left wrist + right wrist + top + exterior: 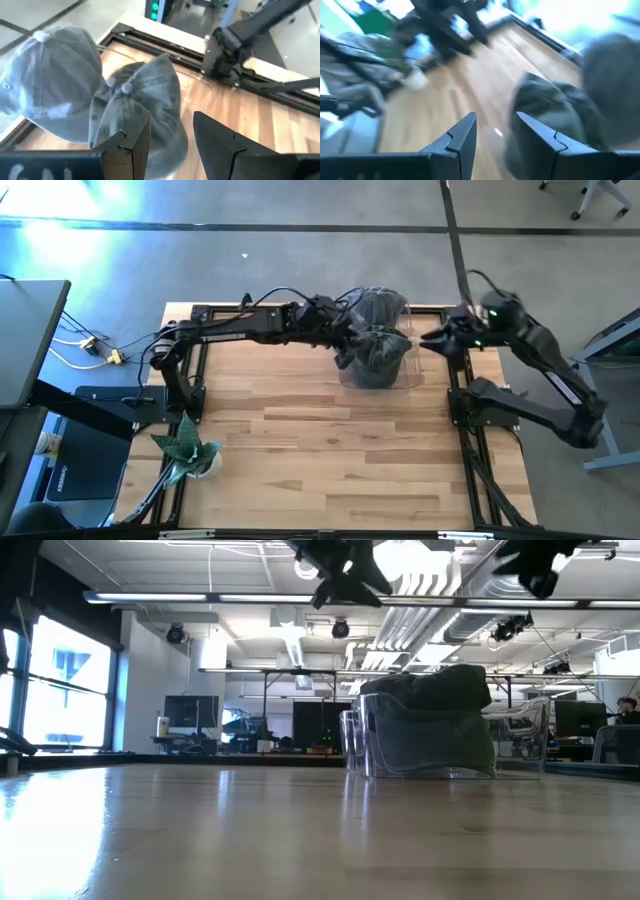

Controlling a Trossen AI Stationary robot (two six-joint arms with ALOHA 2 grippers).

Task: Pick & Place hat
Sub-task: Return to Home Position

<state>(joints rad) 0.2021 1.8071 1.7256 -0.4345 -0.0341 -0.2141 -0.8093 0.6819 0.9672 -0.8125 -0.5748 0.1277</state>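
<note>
Two grey caps sit stacked in a clear plastic bin (412,376) at the table's far edge: one cap (378,352) towards the near side, the other (382,304) behind it. The low view shows the caps (430,725) rising above the bin's wall (362,740). My left gripper (348,340) hovers open just left of the bin and above it (345,575); its wrist view looks down on both caps (145,95) (55,85). My right gripper (428,340) hangs open at the bin's right, raised (540,565), with a cap (545,115) ahead of its fingers.
A small potted plant (190,452) stands near the table's left near corner. Black frame rails (462,430) run along both table sides. Bare wood (330,440) lies between the bin and the near edge. A desk (30,330) stands off the table's left.
</note>
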